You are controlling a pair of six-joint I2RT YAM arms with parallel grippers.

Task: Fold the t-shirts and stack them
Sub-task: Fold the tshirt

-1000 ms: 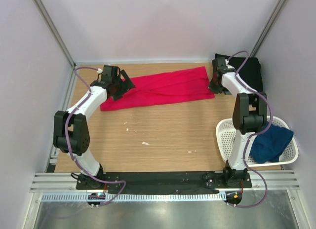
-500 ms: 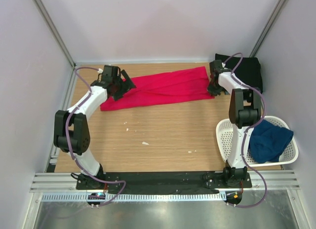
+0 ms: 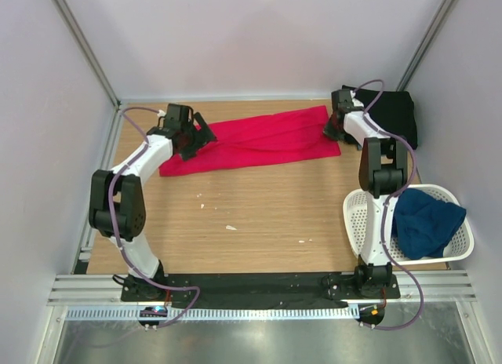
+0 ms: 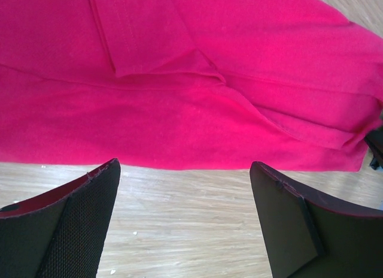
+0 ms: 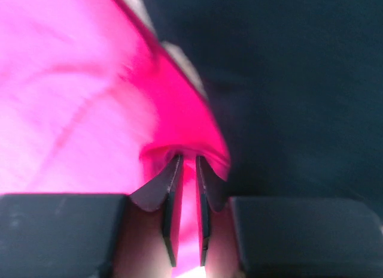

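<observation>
Red t-shirt [image 3: 259,140] lies as a long, loosely folded band across the far half of the tabletop [image 3: 259,215], and its outline has hardly shifted in the last second.

At its left end the left pincer [image 3: 194,136] has stayed where it was. Its jaws stand wide, just off the near hem and holding nothing, with bare wood showing between them in the wrist view. Only that arm's elbow has swung a little.

The change is at the right end. The right pincer [image 3: 332,127] has shifted a little inward and toward the far side, to near the middle of the cloth's short right edge. Its jaws are now nearly together, with a ridge of red cloth bunched at their tips and red showing in the slit between them. It holds nothing, and the jaws are just starting to open.

Just right of it the black t-shirt [image 3: 392,117] lies in the far right corner, and the navy t-shirt [image 3: 427,227] sits heaped in the basket [image 3: 354,215] at the near right.

With neither end gripped, the next fold of the red shirt seems to be in preparation rather than under way. Nothing is stacked yet.
</observation>
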